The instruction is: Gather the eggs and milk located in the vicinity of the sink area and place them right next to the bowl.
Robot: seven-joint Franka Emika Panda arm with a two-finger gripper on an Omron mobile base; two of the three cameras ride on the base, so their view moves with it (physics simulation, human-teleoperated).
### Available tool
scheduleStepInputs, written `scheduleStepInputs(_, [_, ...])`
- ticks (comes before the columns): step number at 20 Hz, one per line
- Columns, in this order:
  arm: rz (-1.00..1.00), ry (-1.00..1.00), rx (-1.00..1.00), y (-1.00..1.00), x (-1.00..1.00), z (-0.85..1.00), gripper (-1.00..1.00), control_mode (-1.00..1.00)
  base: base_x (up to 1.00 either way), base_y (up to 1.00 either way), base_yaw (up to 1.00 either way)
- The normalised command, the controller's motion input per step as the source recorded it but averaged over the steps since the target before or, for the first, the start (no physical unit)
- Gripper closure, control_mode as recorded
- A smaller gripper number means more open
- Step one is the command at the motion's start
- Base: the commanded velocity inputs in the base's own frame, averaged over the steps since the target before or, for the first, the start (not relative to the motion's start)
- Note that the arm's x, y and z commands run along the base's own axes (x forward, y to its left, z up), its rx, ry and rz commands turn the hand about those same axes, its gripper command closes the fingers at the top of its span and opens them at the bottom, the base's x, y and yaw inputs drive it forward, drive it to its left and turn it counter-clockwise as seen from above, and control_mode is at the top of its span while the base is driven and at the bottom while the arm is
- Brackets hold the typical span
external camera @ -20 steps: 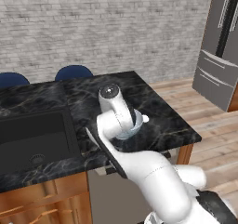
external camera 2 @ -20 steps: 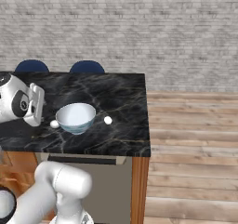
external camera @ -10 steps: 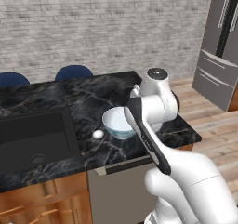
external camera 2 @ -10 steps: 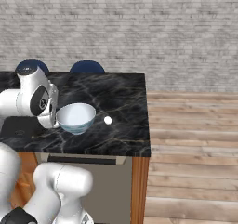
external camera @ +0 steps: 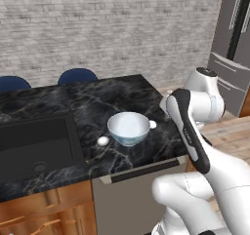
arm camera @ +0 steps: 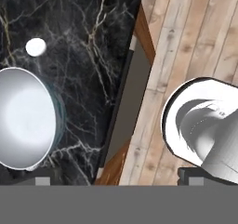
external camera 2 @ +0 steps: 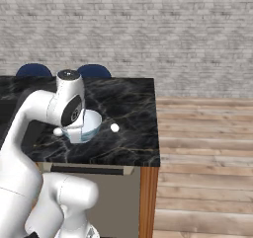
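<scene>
Two eggs, one bowl, one sink, two blue chairs

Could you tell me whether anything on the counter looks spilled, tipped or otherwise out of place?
Nothing stands out. The bowl sits upright and empty on the counter, with one egg on its sink side and another egg on the other side. No spill or damage shows.

Same-side base views sharing bowl
</scene>
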Motion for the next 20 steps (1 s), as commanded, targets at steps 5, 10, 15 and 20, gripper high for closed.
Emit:
scheduleStepInputs(5, [0.07,0.02,0.08,-0.48,-0.02,0.00,-1.00,-1.00,0.00,0.00,0.00])
scheduleStepInputs(10, [0.00,0.04,0.03,-0.30,0.00,0.00,-1.00,-1.00,0.00,0.00,0.00])
scheduleStepInputs(15, [0.00,0.01,0.01,-0.11,0.00,0.00,-1.00,1.00,-0.08,-0.13,0.00])
scheduleStepInputs(20, [0.00,0.00,0.00,0.00,0.00,0.00,-1.00,1.00,-0.31,0.08,0.00])
